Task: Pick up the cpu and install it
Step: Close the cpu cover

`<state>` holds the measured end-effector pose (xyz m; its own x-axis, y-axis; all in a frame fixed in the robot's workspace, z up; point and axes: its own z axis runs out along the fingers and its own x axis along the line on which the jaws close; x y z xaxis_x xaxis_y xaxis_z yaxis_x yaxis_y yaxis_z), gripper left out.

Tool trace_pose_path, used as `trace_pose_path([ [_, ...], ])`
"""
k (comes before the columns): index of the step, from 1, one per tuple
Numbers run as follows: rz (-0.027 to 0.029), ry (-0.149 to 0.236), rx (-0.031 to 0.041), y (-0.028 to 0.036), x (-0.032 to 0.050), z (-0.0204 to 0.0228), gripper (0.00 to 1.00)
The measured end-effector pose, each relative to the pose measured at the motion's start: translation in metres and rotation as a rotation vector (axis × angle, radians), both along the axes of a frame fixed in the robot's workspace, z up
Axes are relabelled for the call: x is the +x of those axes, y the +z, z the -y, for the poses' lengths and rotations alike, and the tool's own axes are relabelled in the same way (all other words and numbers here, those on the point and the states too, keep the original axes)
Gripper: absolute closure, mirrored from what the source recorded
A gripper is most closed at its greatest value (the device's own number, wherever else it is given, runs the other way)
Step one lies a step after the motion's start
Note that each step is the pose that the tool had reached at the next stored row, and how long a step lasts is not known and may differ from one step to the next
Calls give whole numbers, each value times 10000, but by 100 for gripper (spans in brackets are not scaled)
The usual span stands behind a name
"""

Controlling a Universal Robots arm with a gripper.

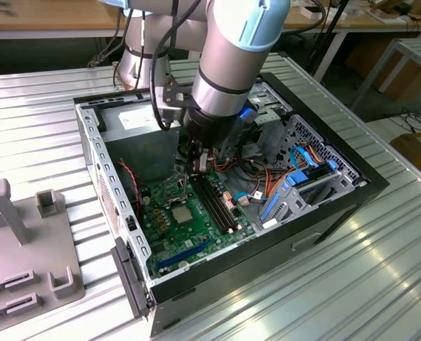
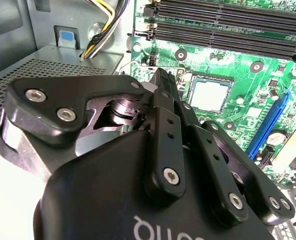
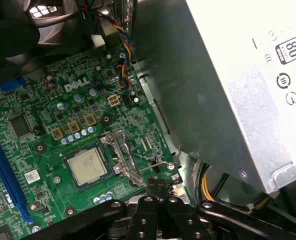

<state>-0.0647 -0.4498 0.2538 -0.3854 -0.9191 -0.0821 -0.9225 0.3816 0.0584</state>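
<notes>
The cpu (image 1: 180, 213) is a square silver chip lying flat in its socket on the green motherboard (image 1: 196, 238) inside the open computer case. It also shows in both wrist views (image 2: 209, 96) (image 3: 87, 167). My gripper (image 1: 195, 165) hangs just above the board, a little to the side of the socket. In both wrist views my black gripper (image 2: 161, 82) (image 3: 158, 186) is shut, fingers pressed together with nothing between them. The tips stand close to the socket's metal retention frame (image 3: 123, 156) and its thin lever (image 3: 161, 163), apart from the chip.
The grey power supply (image 3: 223, 90) rises close beside my gripper. Black memory slots (image 1: 214, 202) and bundled cables (image 1: 260, 181) lie toward the exterior view's right. The case wall (image 1: 100, 177) bounds the board. A grey fixture (image 1: 25, 234) stands on the ribbed table at the exterior view's left.
</notes>
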Motion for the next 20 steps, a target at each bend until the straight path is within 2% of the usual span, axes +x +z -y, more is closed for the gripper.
trace_pose_path([
  [20,0,0,0,0,0,91,89],
])
